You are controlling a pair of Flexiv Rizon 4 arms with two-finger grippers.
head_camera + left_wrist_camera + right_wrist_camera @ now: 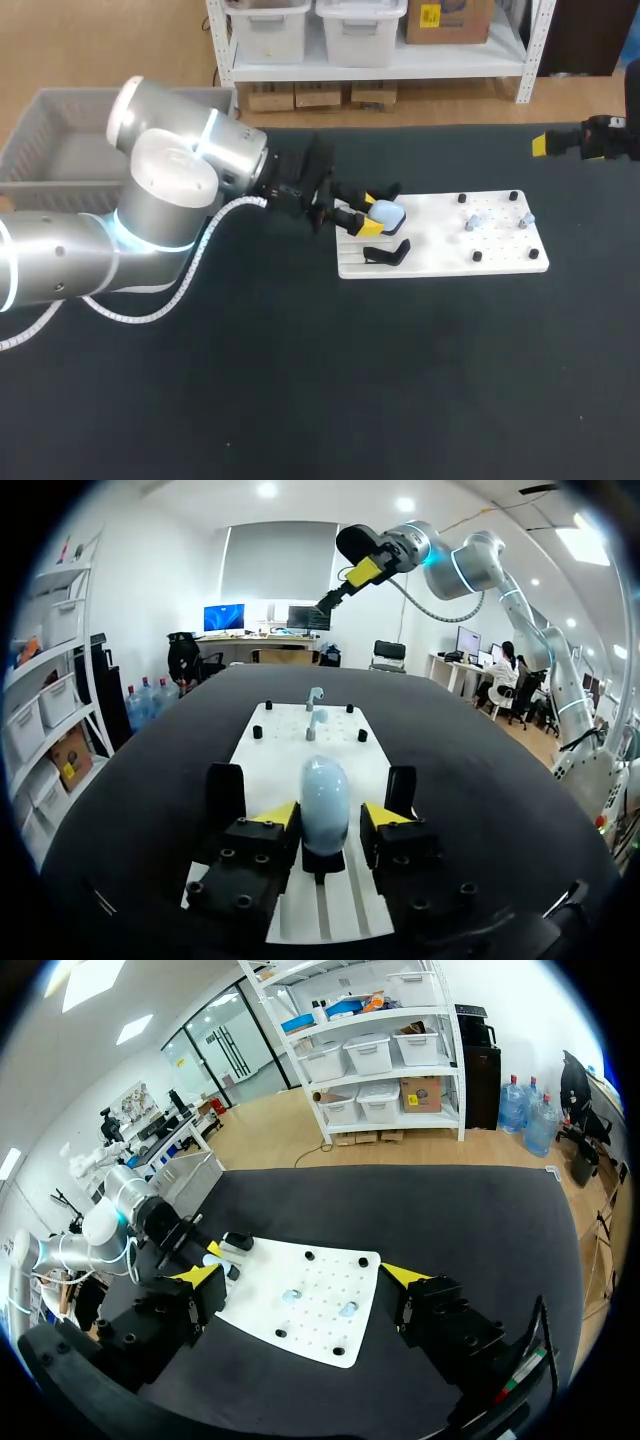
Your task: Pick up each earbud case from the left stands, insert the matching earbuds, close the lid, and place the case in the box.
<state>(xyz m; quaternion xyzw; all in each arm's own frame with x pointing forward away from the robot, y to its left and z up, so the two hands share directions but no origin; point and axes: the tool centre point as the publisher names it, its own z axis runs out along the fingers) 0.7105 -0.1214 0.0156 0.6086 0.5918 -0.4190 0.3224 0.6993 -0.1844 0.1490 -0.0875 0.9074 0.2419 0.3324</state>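
The left pincer (327, 818) stood spread, one yellow tip on each side of the pale blue earbud case (325, 792). One tip lay hard against the case and a sliver of gap showed at the other, so I judged it not yet pinched. The case sat propped on its black stand (322, 860) at the near end of the white board (285, 742), dead centre between the fingers. Its long axis ran along their line, so only its narrow width faced the closing stroke, which looked ready to be made straight. Farther along the board lay the earbuds (314, 698). The right pincer (300, 1278), also spread and holding nothing, hung well apart over the far edge of the bench (300, 380). The grey box (40, 150) waited behind the left arm.
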